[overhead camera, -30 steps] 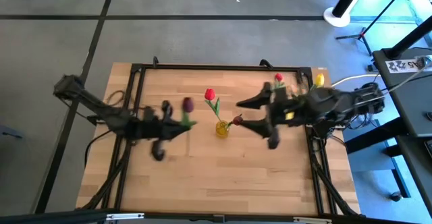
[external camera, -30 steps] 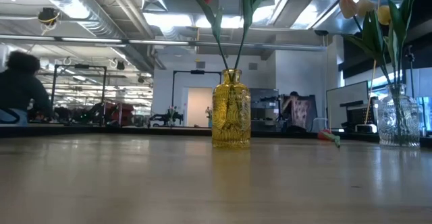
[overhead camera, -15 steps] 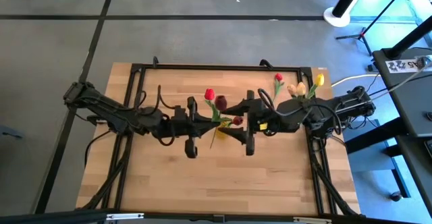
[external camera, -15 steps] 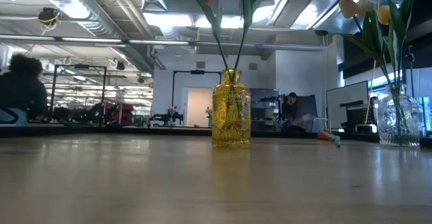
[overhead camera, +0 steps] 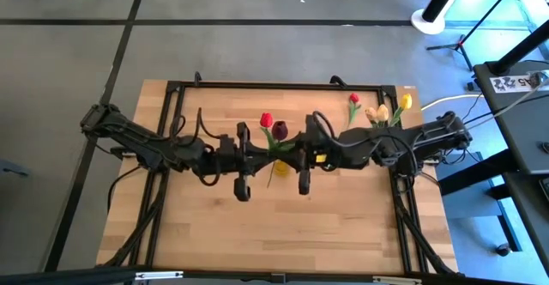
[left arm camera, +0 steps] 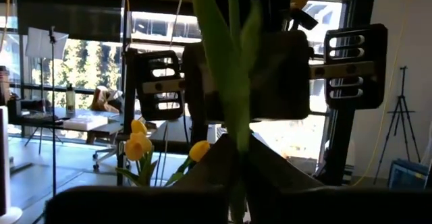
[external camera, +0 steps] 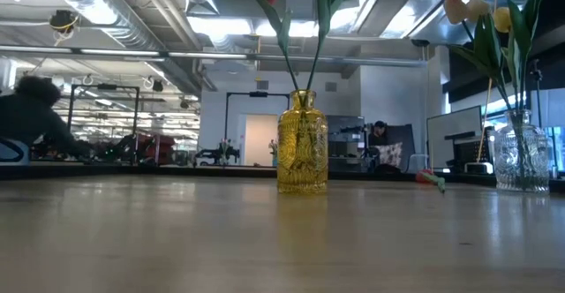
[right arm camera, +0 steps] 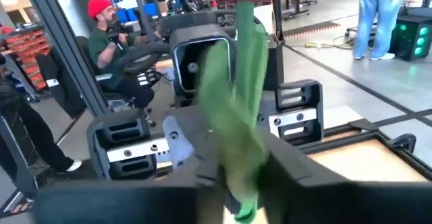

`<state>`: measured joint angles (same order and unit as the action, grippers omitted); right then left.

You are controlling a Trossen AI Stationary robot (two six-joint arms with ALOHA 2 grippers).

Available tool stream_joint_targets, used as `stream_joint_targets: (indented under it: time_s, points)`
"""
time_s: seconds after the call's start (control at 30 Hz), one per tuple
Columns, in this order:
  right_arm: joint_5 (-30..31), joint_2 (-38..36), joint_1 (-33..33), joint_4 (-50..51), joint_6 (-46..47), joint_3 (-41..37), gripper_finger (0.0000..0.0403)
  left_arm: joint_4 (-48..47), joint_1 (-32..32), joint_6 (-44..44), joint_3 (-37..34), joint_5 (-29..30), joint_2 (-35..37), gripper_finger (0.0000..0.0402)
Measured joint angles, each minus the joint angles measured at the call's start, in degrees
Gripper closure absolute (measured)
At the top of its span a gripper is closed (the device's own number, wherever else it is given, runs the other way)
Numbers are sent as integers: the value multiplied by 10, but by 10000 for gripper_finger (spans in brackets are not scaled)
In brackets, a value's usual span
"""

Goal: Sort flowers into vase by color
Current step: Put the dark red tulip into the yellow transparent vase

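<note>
**Both grippers meet on the maroon tulip over the yellow vase**

I have both arms reaching in to the middle of the wooden table (overhead camera: 214,225), meeting directly above the yellow vase (external camera: 302,143). The left gripper (overhead camera: 264,150) comes at the vase from its left, the right gripper (overhead camera: 294,150) from its right, and the two nearly touch. Between them sits the maroon tulip (overhead camera: 280,131); its green stem (left arm camera: 236,96) runs down between my left fingers, which are clenched on it. In the right wrist view the same stem and leaf pass between the right fingers, and those are still closing on it. A red tulip (overhead camera: 266,120) already stands in the yellow vase, just beside the maroon head. Well to the right of the yellow vase, the clear vase (external camera: 523,156) holds cream and yellow tulips (overhead camera: 383,111).
</note>
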<state>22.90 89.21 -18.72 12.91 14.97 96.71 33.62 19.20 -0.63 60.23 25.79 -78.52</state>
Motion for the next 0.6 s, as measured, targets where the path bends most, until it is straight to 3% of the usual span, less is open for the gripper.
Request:
stream_joint_targets:
  time_s: [0.13,0.23,0.37,0.5,0.6]
  points:
    - [0,7,0,2,14,0,390,-21,8,1,0,-6,5,345]
    - [9,7,-1,0,17,0,385,-55,30,0,0,11,25,317]
    - [32,-14,0,3,-10,-1,395,-172,79,15,0,52,87,289]
    - [77,-48,0,9,-51,1,393,-296,142,107,0,81,150,281]
    - [109,-55,3,11,-86,1,397,-330,187,159,-1,95,171,286]
